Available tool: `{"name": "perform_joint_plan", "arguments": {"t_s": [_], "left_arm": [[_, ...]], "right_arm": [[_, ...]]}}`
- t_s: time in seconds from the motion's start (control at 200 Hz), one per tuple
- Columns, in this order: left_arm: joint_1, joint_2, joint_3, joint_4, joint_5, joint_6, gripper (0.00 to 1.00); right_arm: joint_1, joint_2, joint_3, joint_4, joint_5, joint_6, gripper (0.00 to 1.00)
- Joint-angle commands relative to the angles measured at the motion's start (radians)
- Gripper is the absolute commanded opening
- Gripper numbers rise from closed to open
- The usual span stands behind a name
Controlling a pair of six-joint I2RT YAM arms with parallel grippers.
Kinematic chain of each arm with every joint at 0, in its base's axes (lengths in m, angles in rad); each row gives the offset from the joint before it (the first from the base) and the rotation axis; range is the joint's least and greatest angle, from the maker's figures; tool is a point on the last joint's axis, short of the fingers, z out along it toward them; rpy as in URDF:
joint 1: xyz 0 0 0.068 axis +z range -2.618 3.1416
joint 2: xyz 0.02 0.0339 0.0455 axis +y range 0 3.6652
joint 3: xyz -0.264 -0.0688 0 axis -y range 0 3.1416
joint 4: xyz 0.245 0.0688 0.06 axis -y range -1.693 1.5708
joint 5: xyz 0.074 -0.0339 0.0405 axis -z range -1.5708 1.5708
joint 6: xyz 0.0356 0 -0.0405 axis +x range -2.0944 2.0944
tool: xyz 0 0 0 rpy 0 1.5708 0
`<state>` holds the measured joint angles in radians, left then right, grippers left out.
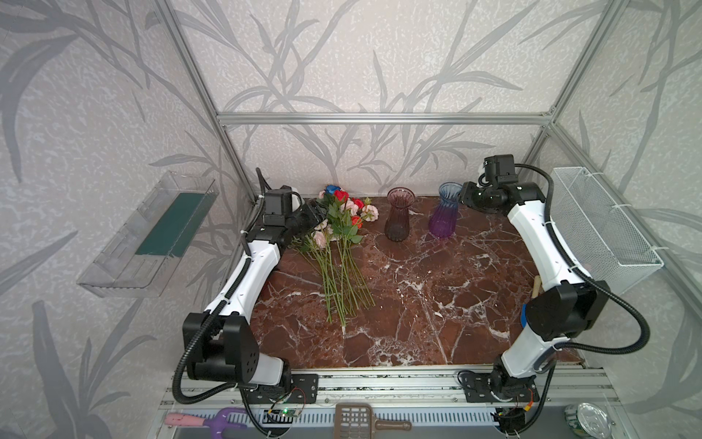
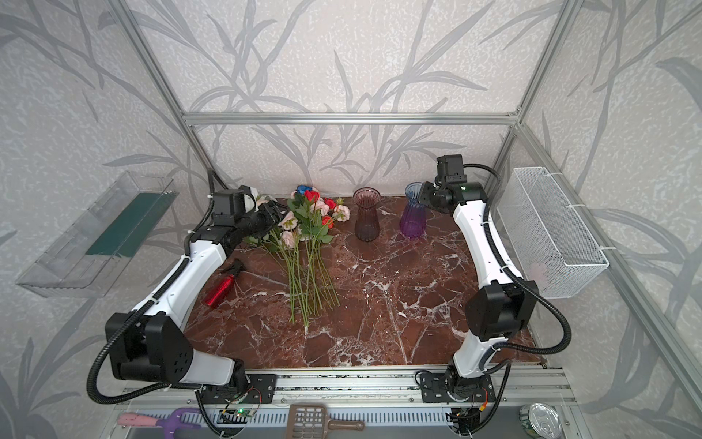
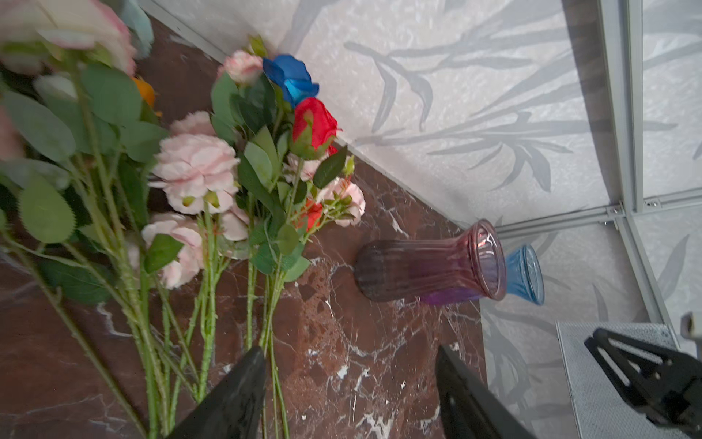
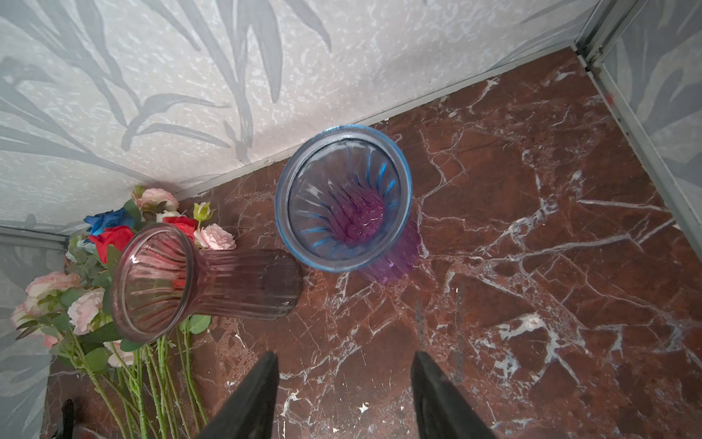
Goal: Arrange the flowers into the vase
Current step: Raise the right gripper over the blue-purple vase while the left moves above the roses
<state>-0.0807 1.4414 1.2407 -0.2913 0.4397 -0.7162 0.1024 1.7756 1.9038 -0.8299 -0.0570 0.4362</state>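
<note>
1. Red-brown marble tabletop (image 1: 418, 304) fills the cell, with leaf-patterned wallpaper (image 1: 361, 57) closing it in on three sides.
2. We see a red spray bottle (image 2: 222, 287) in a top view, and its lower end is tucked against the left arm (image 2: 182, 281).
3. In both top views the left gripper (image 1: 309, 218) loses its tips among the leaves. The left wrist view shows its fingers (image 3: 235, 395) spread wide with nothing between them, and one stem runs just beside a finger.
4. The right gripper (image 1: 465, 197) covers part of the rim of the blue-to-purple vase (image 1: 444, 216) in both top views. Its wrist view shows the fingers (image 4: 250, 399) parted over bare marble, with the vase mouth beyond the tips.
5. From the left wrist, the smoky pink vase (image 3: 429, 270) hides most of the blue-to-purple vase. The nearest bloom is blurred, and an orange bloom (image 3: 146, 91) is half hidden behind leaves.
6. We find the flowers (image 1: 343, 243) lying flat at the back left of the tabletop in two loose bunches. Their long axis runs front to back, with the blooms toward the back wall and the bare stem ends fanning slightly toward the front edge.
7. Both vases stand upright near the back wall. The smoky pink vase is just right of the blooms without touching them, and the blue-to-purple vase is farther right.
</note>
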Motion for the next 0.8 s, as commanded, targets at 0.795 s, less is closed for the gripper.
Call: {"name": "perform_joint_plan", "arguments": {"t_s": [0.795], "left_arm": [[-0.070,-0.028,-0.004,-0.016,0.004,0.040,0.71]], "right_arm": [[-0.068,0.533,0.801,-0.416,0.039,-0.021,0.54]]}}
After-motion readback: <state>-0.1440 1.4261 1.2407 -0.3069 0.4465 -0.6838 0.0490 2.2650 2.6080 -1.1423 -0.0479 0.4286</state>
